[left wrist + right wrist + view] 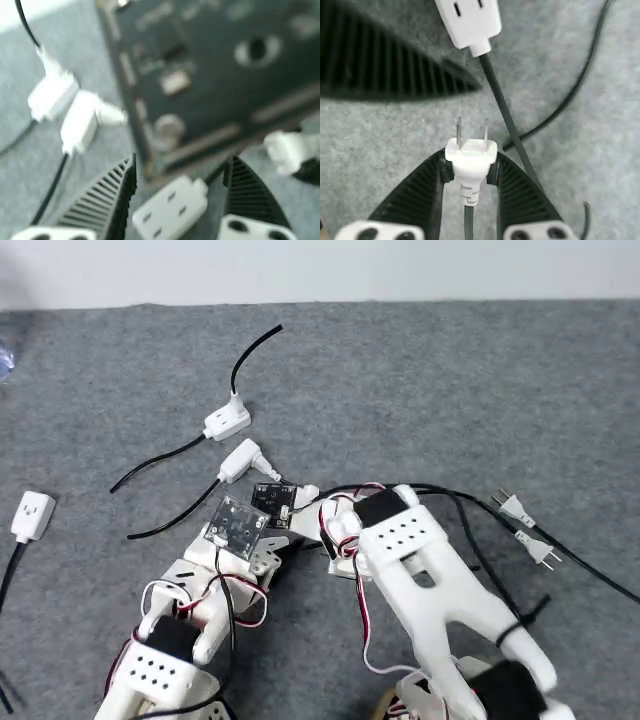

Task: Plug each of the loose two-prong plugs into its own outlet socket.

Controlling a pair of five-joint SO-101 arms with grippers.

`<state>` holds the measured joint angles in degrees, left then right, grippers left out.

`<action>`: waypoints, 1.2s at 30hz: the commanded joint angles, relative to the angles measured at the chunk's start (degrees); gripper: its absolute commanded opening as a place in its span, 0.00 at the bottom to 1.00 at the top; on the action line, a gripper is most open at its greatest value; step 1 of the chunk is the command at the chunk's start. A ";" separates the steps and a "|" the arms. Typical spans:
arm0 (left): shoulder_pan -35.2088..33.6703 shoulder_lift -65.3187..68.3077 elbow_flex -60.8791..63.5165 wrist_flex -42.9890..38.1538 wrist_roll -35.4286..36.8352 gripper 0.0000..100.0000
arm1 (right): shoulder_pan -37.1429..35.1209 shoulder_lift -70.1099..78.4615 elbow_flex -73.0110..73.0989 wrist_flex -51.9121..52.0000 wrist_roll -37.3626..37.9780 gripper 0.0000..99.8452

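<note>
The left gripper (183,167) is hanging with its jaws apart over grey carpet (30,165), and a white outlet socket (169,209) is lying between its ribbed black fingers (112,197), slots facing up. A blurred dark circuit board (210,75) is looming just beyond. Farther off, 2 white connectors (52,95) on black cords are lying side by side.

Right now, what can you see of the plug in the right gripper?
The plug is white and plastic-looking, with two bare, parallel metal prongs. The right gripper clamps its body from both sides. A ribbed strain relief and a black cord trail back from it. Its prongs point at a white outlet socket, with a gap between them.
</note>
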<state>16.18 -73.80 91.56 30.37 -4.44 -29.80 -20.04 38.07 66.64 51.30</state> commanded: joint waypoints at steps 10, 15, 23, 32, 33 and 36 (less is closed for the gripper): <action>0.79 -31.74 4.35 13.63 7.12 0.27 | -5.23 -3.47 -8.09 2.77 -6.59 0.01; -0.26 -30.07 4.44 12.66 7.12 0.27 | -5.93 -3.47 -12.31 6.99 -6.77 0.01; -0.26 -30.59 4.44 13.10 7.03 0.27 | -10.15 -9.36 -14.59 10.59 -6.77 0.01; -0.26 -30.59 4.44 13.10 6.95 0.27 | -12.18 -15.16 -14.59 12.62 -9.49 0.01; -0.26 -30.59 4.44 13.10 6.86 0.27 | -12.18 -15.69 -14.59 12.62 -9.49 0.01; -0.26 -30.59 4.44 13.19 6.86 0.27 | -12.18 -16.92 -14.59 12.62 -9.49 0.01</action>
<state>16.00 -103.52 96.31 43.21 2.15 -39.30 -34.02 27.34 78.86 42.24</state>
